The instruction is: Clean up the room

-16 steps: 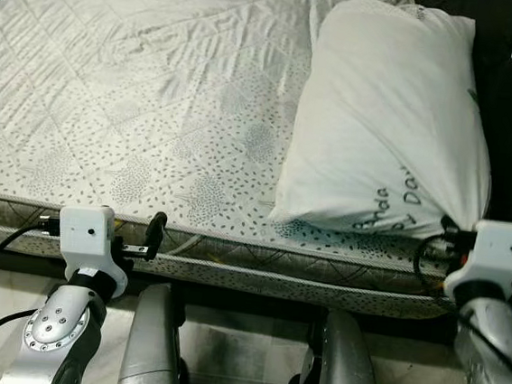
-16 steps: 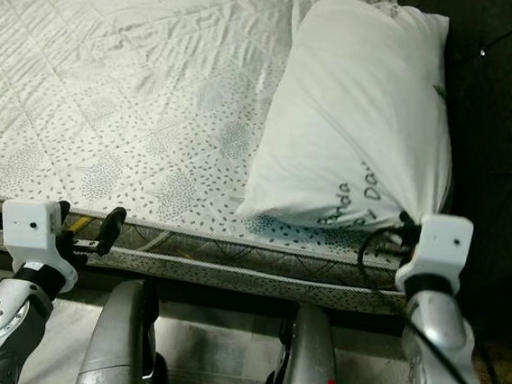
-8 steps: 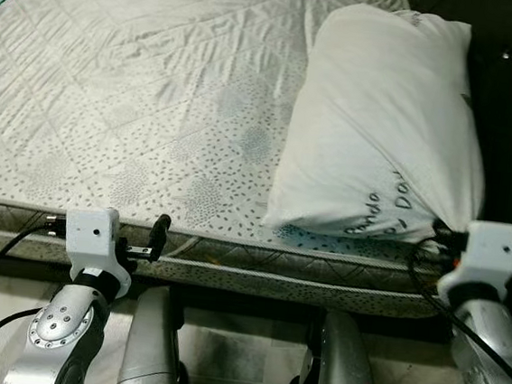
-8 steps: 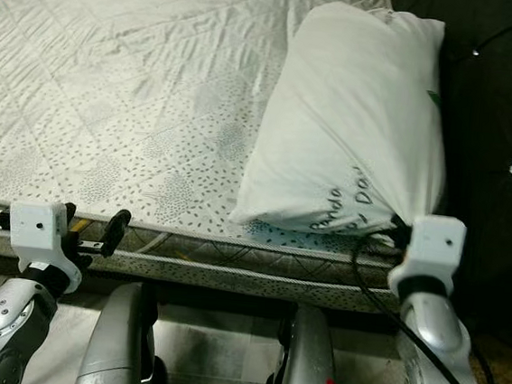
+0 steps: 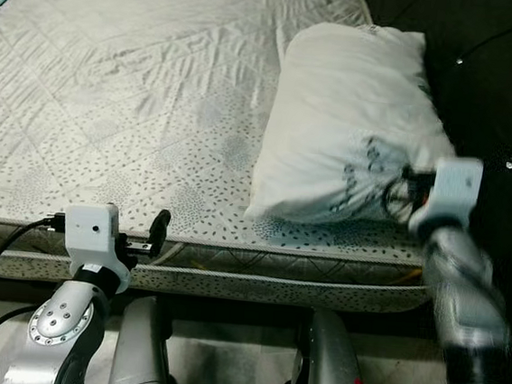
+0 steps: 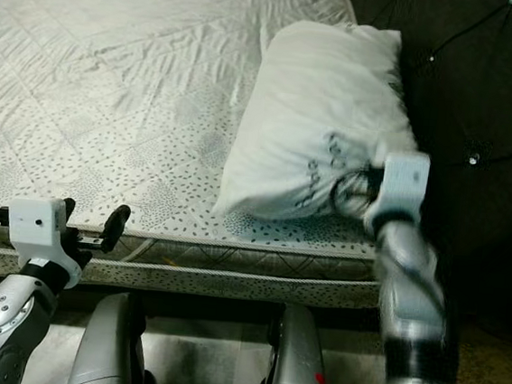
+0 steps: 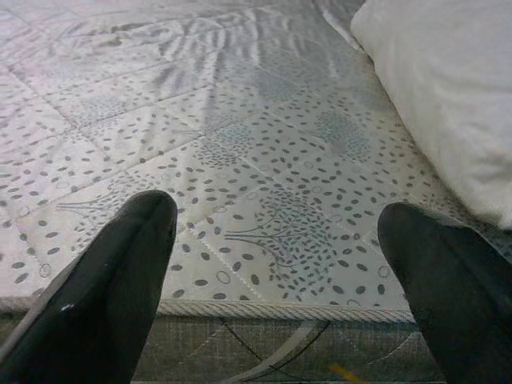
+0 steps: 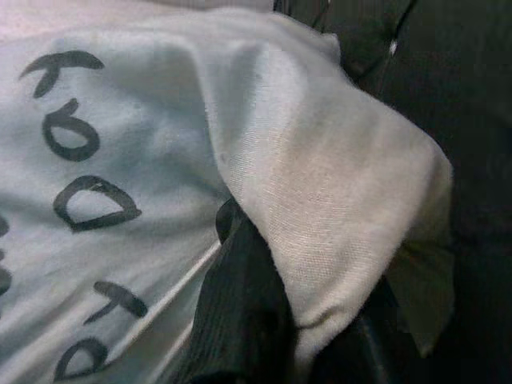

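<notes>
The white pillow lies at the head end of the mattress, its right side up against the dark padded headboard, with black lettering on the corner nearest me. That corner is bunched up because the right gripper has it pinched: in the right wrist view a fold of the pillowcase is drawn between the two black fingers, closed tight on the cloth. Gripping by a corner looks to me like the way to drag the pillow into its proper place against the headboard, since it is too bulky to take whole.

The left gripper hangs low at the mattress edge, near the piped seam, with its fingers spread wide and nothing between them. It sits well apart from the pillow and seems only to be waiting, out of the way of the pull.

Against the frame from a second back, the right arm has risen and swung inward: then its wrist sat down by the mattress edge at the pillow's lowest corner, now it is raised over the mattress beside the pillow's flank and blurred with motion. The pillow has gone with it, shifted further in from the near mattress edge, and its lettered corner is lifted. The whole view has drifted too, so part of that shift is the head moving. The left arm holds much the same post
</notes>
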